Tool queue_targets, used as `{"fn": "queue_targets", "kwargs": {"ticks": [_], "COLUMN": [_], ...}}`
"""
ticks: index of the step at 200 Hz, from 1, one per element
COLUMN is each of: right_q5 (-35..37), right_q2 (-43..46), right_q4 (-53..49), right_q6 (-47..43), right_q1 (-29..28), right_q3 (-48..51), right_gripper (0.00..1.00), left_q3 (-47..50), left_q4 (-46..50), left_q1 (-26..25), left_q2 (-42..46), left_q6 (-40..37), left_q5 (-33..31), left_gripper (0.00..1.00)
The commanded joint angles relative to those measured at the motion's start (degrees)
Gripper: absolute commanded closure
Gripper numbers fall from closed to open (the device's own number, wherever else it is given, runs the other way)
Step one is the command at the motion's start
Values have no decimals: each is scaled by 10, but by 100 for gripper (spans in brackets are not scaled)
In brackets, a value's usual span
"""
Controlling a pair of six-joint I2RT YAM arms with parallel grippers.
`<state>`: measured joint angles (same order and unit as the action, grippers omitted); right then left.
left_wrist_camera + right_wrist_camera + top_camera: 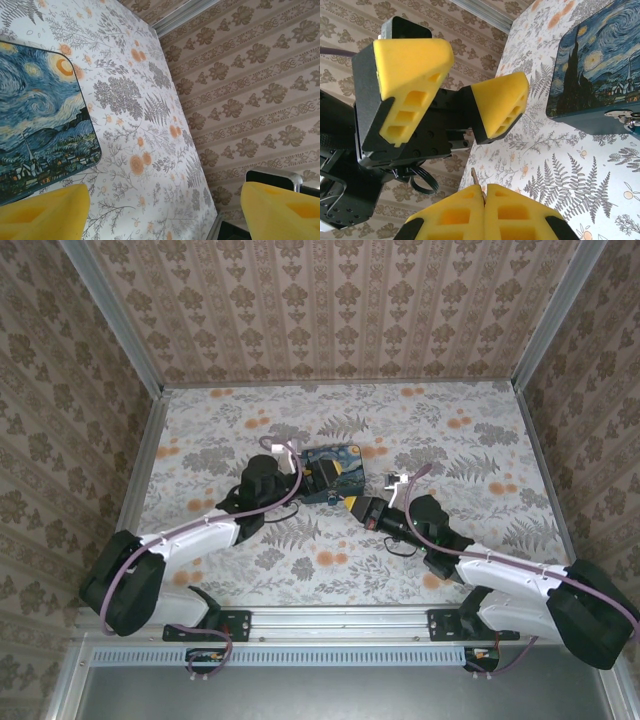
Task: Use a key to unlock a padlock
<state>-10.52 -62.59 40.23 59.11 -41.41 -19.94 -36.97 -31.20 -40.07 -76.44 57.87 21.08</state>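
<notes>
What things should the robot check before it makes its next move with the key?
1. Key held: ok. The key pokes out between the shut fingers of the right end effector.
2. Left end effector free: ok. Its fingers are wide apart with nothing between them.
3. Padlock found: cannot tell for sure. A small metal bit at the front edge of the painted box may be it.
4. Padlock steadied: not ok. No end effector grips it.
5. Key lined up with the keyhole: cannot tell. The keyhole is too small to see.
</notes>
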Motion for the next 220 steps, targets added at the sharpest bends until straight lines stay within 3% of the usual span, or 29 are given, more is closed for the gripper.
{"fn": "queue_targets", "kwargs": {"ticks": [1, 118, 167, 220], "right_q5": [3, -20, -19, 0], "right_q2": [1, -3, -20, -38], "right_q4": [-5, -15, -4, -17], "right_q6": [-11, -16, -13, -8], "right_q1": [7, 19, 20, 29], "right_q3": [-21, -24, -28, -28], "right_gripper": [100, 100, 100, 100], "left_q3": [-18, -6, 1, 18], "left_q4": [13, 9, -20, -19], "left_q1": [5, 13, -1, -6], "left_q2": [-4, -2, -16, -9], "left_q6": [7, 20, 35, 32], "left_q5": [19, 49, 52, 32], "left_gripper": [20, 31, 43, 43]}}
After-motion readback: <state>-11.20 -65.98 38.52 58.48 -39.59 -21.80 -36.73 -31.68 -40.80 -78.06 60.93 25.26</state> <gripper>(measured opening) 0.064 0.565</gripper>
